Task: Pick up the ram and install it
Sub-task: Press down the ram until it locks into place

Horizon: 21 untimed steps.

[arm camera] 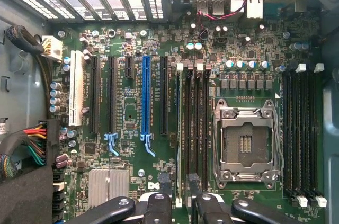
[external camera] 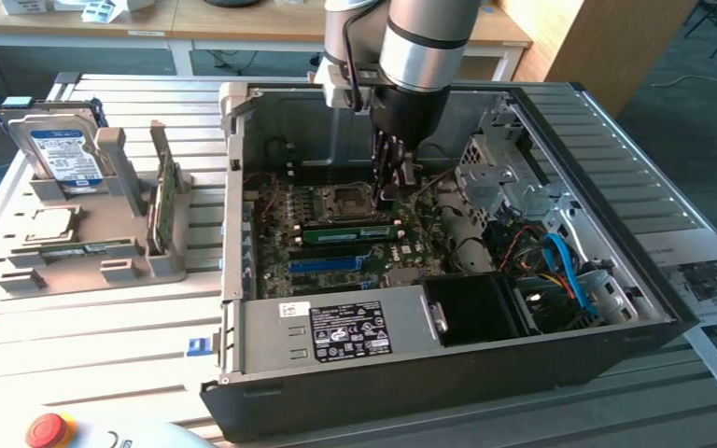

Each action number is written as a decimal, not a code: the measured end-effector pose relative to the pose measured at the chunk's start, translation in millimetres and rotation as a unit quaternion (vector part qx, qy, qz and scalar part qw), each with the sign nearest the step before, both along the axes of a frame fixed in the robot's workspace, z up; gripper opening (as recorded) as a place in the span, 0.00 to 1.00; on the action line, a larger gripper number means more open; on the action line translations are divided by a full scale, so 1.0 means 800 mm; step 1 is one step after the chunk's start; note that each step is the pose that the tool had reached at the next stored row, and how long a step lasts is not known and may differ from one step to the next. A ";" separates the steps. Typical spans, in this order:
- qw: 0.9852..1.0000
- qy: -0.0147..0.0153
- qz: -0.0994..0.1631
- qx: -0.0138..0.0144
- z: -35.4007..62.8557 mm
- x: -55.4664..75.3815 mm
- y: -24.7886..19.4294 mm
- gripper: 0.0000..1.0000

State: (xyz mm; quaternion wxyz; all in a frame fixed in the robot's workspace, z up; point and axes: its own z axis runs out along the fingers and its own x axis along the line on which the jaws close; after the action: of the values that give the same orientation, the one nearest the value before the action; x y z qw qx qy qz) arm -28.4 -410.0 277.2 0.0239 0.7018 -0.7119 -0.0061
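Black end effector (arm camera: 180, 205) fingers, cut off at the frame edge, stand spread, empty, above the seated ram (arm camera: 179, 134).

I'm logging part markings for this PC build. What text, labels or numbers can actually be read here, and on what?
None can be read as words.
Power supply label: dense white print on black, too small.
Hard drive label: blue and white, print blurred.
Printed sheets at the exterior view's right: blurred.
Motherboard silkscreen: tiny white marks, illegible.
Red button: no text visible.
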 end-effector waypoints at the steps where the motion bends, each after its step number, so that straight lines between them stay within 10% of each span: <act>1: 1.000 0.000 0.000 0.000 0.000 0.000 0.0000 0.25; 21: 1.000 0.000 0.000 0.000 0.000 0.000 0.0000 0.10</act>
State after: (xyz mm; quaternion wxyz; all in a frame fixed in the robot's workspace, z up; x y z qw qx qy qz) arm -28.4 -410.0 277.1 0.0239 0.7018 -0.7119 -0.0061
